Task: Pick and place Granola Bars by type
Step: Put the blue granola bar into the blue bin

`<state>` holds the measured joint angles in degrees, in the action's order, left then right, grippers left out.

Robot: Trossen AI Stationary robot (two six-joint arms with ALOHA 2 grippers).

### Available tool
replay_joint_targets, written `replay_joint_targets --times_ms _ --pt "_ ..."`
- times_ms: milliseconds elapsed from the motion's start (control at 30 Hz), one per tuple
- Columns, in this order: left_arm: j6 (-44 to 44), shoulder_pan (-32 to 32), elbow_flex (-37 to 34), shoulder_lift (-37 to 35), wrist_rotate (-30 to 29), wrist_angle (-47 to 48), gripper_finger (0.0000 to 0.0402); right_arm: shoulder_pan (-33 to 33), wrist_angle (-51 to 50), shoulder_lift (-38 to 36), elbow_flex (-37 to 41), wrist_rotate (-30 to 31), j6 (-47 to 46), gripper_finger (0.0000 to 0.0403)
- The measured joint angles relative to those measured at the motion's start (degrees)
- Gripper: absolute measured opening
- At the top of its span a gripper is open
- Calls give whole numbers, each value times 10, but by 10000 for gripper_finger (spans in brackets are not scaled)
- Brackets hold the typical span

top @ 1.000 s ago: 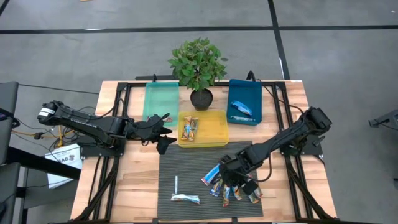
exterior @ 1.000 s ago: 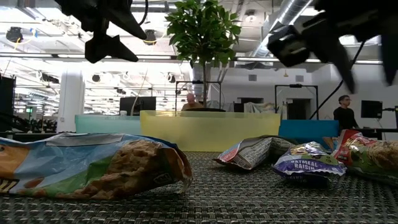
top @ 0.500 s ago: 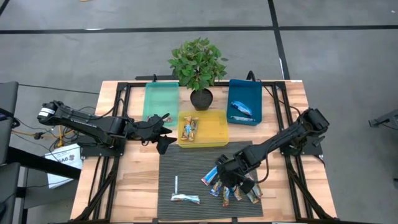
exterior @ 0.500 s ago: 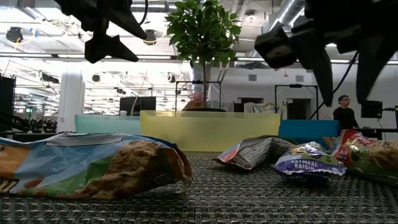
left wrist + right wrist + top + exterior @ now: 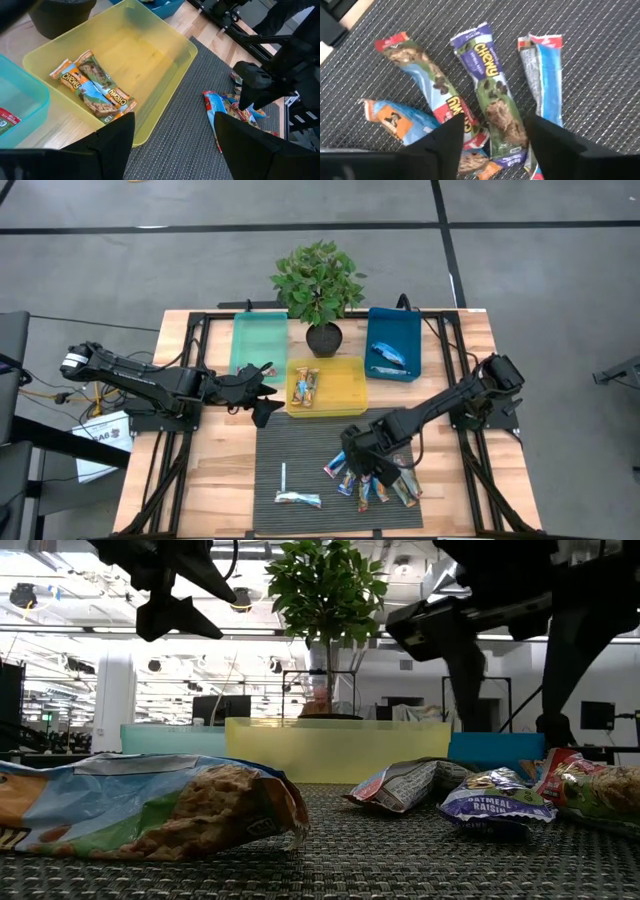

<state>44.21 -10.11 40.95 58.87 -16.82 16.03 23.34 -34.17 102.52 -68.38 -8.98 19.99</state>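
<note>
Several granola bars lie flat in a loose pile (image 5: 372, 483) on the dark mat. My right gripper (image 5: 362, 458) hovers open just above the pile, fingers pointing down. In the right wrist view a purple-ended bar (image 5: 492, 85) lies between its fingers, with a red-ended bar (image 5: 420, 80) and a blue bar (image 5: 546, 75) to either side. One more bar (image 5: 298, 499) lies alone near the mat's near edge, by a thin white stick (image 5: 283, 477). My left gripper (image 5: 262, 398) waits open, raised beside the yellow tray (image 5: 345, 402).
The yellow tray holds two green-orange bars (image 5: 92, 87). The blue tray (image 5: 405, 325) holds blue bars (image 5: 388, 355). A teal tray (image 5: 258, 343) and a potted plant (image 5: 320, 285) stand at the far side. People show in the room beyond (image 5: 550, 720).
My right gripper has moved toward the table's left edge and come down over the pile of bars, opening wider. The bars have not moved.
</note>
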Motion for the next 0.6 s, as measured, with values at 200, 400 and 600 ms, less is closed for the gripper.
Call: replay_joint_targets --times_ms 200,400,600 --pt "0 0 0 0 0 0 265 -4 3 0 0 2 13 252" --pt "0 0 0 0 0 1 265 -4 8 0 0 1 40 233" --pt "0 0 0 0 0 1 265 -4 34 0 0 -1 40 205"
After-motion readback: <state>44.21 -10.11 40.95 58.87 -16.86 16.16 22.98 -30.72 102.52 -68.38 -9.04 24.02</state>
